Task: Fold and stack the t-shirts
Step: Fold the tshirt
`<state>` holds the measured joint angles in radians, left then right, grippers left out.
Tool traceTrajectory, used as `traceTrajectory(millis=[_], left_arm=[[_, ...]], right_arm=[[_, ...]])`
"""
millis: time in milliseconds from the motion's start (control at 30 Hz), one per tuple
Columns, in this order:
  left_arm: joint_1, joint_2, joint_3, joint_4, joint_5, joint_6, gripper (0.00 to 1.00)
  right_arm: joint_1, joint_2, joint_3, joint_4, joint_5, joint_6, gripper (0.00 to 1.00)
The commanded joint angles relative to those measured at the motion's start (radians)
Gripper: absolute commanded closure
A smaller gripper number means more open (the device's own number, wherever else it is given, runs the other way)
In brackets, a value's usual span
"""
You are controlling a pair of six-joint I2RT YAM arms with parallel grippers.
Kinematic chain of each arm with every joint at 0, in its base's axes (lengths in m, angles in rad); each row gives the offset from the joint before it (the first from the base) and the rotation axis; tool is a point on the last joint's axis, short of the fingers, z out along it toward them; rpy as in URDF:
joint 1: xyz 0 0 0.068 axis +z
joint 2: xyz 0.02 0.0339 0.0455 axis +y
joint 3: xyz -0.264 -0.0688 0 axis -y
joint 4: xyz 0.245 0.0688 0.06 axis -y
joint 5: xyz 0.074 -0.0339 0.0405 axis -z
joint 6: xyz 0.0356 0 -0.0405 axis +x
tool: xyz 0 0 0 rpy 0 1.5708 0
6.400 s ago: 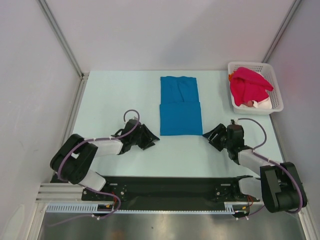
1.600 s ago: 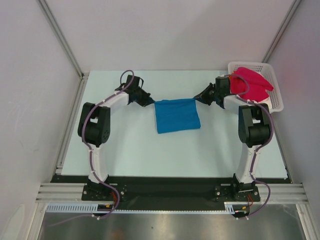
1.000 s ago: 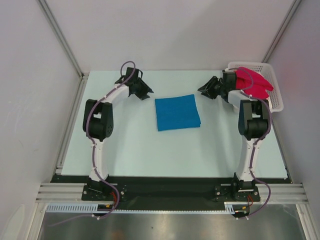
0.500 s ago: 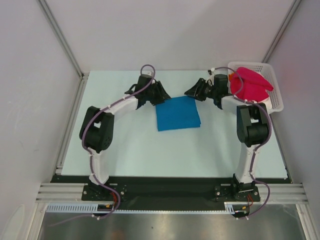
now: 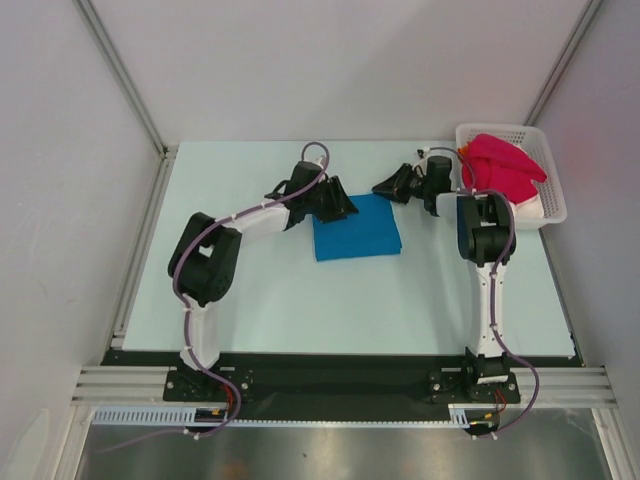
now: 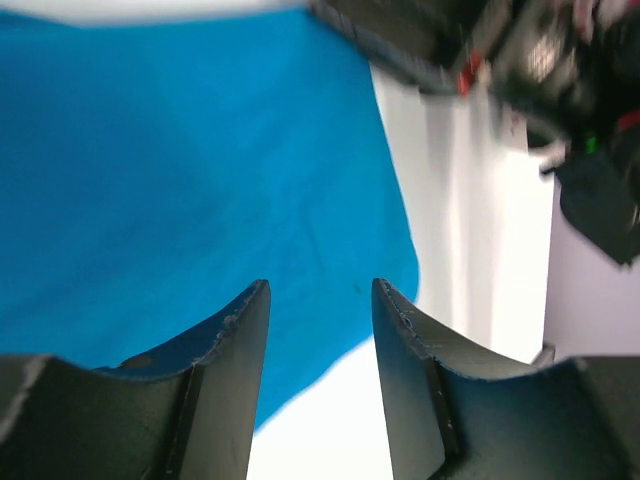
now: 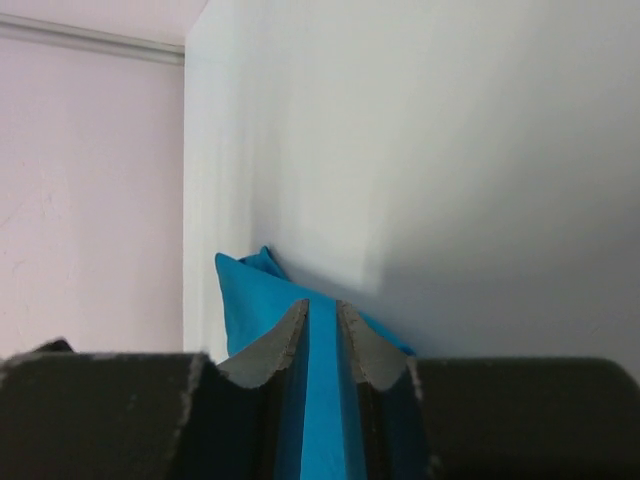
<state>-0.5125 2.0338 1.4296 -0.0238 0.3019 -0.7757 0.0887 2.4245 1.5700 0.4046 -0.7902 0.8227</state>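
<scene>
The bright blue t-shirt point(image 5: 357, 230) lies folded into a rectangle mid-table. My left gripper point(image 5: 341, 206) hovers at its far left corner; in the left wrist view its jaws point(image 6: 320, 292) stand open with the blue cloth point(image 6: 180, 170) beneath and nothing between them. At the far right corner my right gripper point(image 5: 386, 187) has its jaws point(image 7: 322, 306) drawn narrow, with blue cloth point(image 7: 250, 290) filling the slit between them. A crimson-pink t-shirt point(image 5: 500, 168) is heaped in the basket, with bits of white point(image 5: 526, 206) and orange point(image 5: 463, 154) beside it.
The white lattice basket point(image 5: 552, 205) stands at the table's far right corner. Grey walls close off the back and both sides. The right arm's dark body point(image 6: 570, 90) shows blurred at the upper right of the left wrist view.
Both grippers moved from the shirt's near corners to the shirt's far edge. The right jaws narrowed onto the blue cloth; the left stayed open.
</scene>
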Motion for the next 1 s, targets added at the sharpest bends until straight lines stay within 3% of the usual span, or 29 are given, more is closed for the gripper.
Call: traceTrajectory(millis=[0,200,300,467,600,800,967], left_arm=[[-0.044,-0.096,-0.029,0.041,0.031,0.038,0.49],[-0.096,-0.032,0.012,0.056,0.092,0.023,0.5],[-0.121,0.021,0.009,0.102,0.083,-0.01,0.5],[-0.123,0.14,0.04,0.107,0.094,-0.059,0.52],[-0.118,0.155,0.049,0.058,0.065,-0.016,0.53],[-0.11,-0.084,-0.093,0.078,0.031,0.001,0.52],[-0.112,-0.141,-0.121,0.076,0.06,0.004,0.5]], right_arm=[[-0.024,-0.031,0.059,-0.039,0.025,-0.049,0.78],[-0.04,-0.298,-0.167,-0.156,0.078,-0.122,0.72],[-0.044,-0.442,-0.298,-0.138,0.055,-0.114,0.66],[-0.041,-0.622,-0.606,0.002,0.017,-0.047,0.63],[-0.02,-0.665,-0.715,0.068,-0.009,-0.025,0.65],[0.017,-0.641,-0.781,0.111,-0.015,-0.039,0.72],[-0.003,-0.59,-0.867,0.24,-0.001,0.019,0.78]])
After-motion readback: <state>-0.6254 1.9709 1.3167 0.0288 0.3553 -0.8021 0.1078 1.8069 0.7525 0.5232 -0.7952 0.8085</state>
